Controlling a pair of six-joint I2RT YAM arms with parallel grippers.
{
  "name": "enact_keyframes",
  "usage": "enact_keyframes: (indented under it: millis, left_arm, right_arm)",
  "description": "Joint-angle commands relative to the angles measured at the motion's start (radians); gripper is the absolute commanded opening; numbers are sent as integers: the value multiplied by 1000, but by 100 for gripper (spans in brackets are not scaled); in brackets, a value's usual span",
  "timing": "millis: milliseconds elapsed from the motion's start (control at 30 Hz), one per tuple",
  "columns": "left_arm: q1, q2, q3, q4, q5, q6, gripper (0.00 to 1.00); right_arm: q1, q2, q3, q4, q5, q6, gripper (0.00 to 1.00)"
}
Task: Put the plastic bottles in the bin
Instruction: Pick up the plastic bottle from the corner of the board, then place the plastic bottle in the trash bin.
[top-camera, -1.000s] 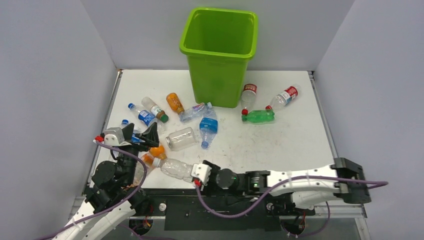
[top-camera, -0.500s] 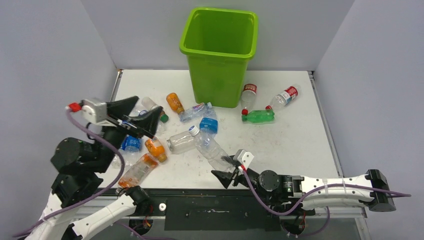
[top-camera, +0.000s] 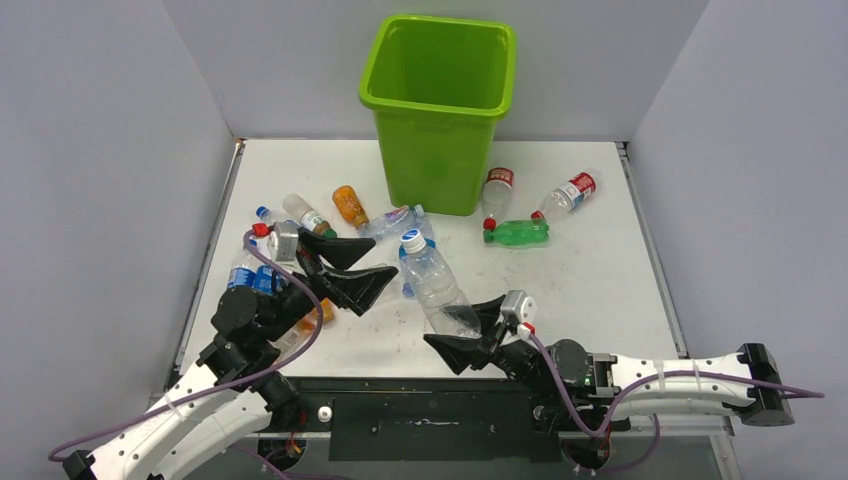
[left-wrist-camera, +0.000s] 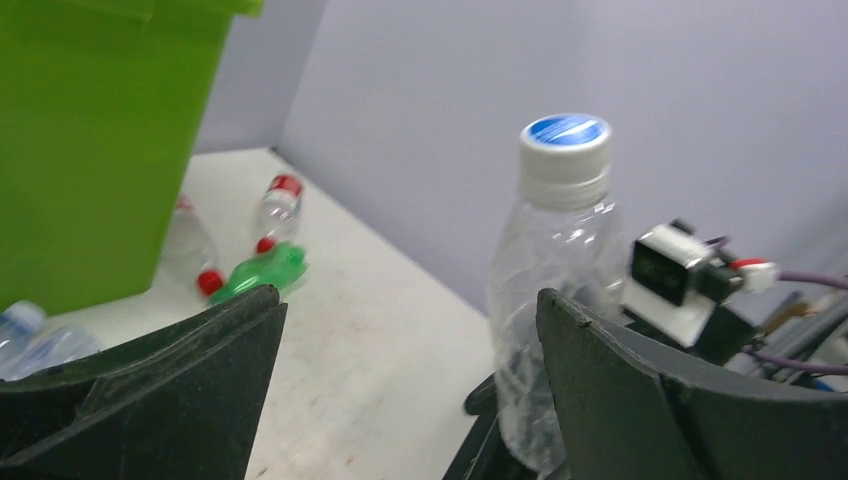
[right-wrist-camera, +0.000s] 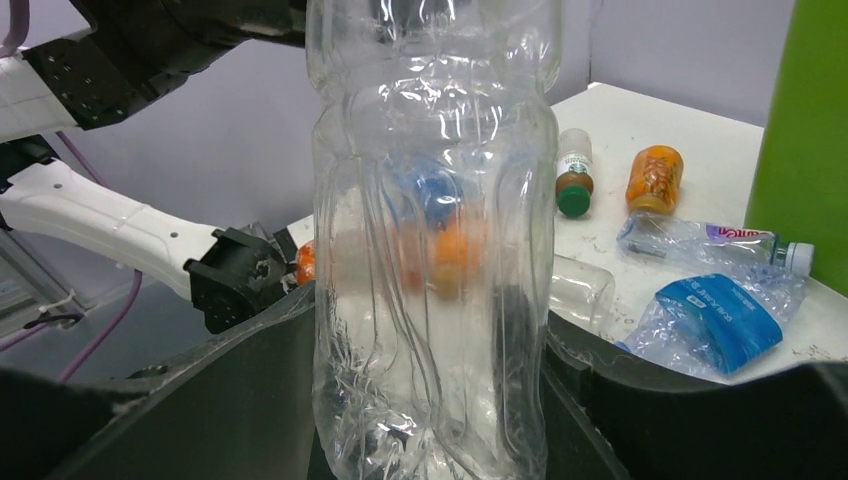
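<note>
My right gripper is shut on the base of a clear crushed bottle with a white and blue cap, holding it nearly upright above the table; it fills the right wrist view between the jaws. My left gripper is open and empty, its tips just left of that bottle. In the left wrist view the bottle stands beside the right finger. The lime-green bin stands at the back centre. Several more bottles lie on the table.
An orange bottle, a green-capped bottle and a crushed clear one lie left of the bin. A green bottle and two red-labelled ones lie to its right. Blue-labelled bottles lie under my left arm.
My right gripper has raised the clear bottle off the table to nearly upright and moved right. My left arm has swung from the left edge toward the centre, jaws open.
</note>
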Motion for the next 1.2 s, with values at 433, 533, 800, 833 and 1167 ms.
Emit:
enact_keyframes:
  millis: [433, 533, 800, 833, 1167]
  left_arm:
    - [17, 215, 77, 542, 223, -212, 95]
    - [19, 260, 107, 523, 262, -216, 86]
    - [19, 304, 121, 547, 381, -245, 13]
    - [19, 301, 124, 539, 382, -239, 2]
    - [19, 214, 236, 252, 186, 40, 0]
  right_arm:
    - [1, 33, 26, 84, -81, 9, 23]
    - [2, 38, 31, 74, -81, 6, 23]
    - [3, 52, 27, 68, -56, 19, 32]
    - [3, 66, 34, 62, -57, 24, 50]
    - [17, 302, 182, -41, -25, 195, 90]
